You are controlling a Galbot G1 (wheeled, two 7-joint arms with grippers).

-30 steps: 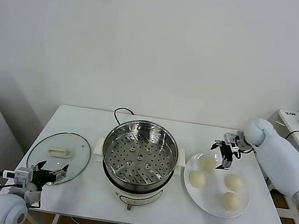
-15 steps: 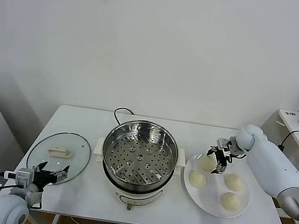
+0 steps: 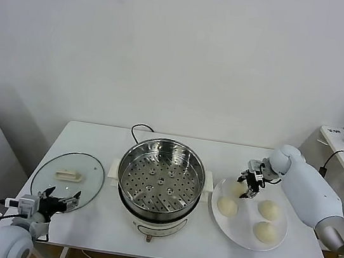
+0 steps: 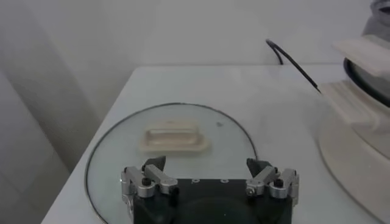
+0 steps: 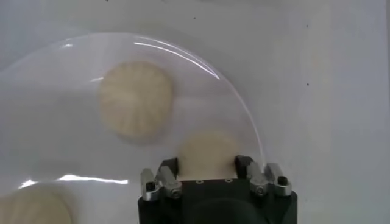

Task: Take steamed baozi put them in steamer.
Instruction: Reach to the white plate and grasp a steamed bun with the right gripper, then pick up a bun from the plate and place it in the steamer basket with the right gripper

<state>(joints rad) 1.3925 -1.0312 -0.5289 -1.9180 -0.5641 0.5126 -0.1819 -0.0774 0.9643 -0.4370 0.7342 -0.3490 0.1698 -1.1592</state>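
No brand, label or legible writing shows on anything in these views.

Taking the steamer [image 3: 161,177] as the landmark: it stands in the middle of the white surface [image 3: 83,216], a shiny steel pot with its perforated tray bare, a black cord [image 3: 139,127] looping out behind it. To the steamer's right lies a white plate [image 3: 274,243] carrying the steamed baozi. Three buns lie free: one on the plate's side nearest the steamer [image 3: 228,206], one farther right [image 3: 268,209], one toward the plate's front edge [image 3: 265,231]. The fourth bun [image 5: 209,155] lies at the plate's far edge, and the right end effector [image 3: 249,185] is down on it with a finger on either side, closing on the dough; the bun appears to rest on the plate.

The head view partly hides that fourth bun behind the end effector; the right wrist view shows it plainly between the fingers [image 5: 169,172], with a neighbouring bun [image 5: 134,99] beside it and a third at the picture's corner [image 5: 33,208].

To the steamer's left lies a glass lid [image 3: 67,180] with a cream handle [image 4: 173,137]. The left end effector [image 3: 58,198] hovers at the lid's near edge, fingers spread wide and holding nothing. Its wrist view shows the steamer's white side handle [image 4: 367,52] and base [image 4: 356,152], parts the head view shows only small.
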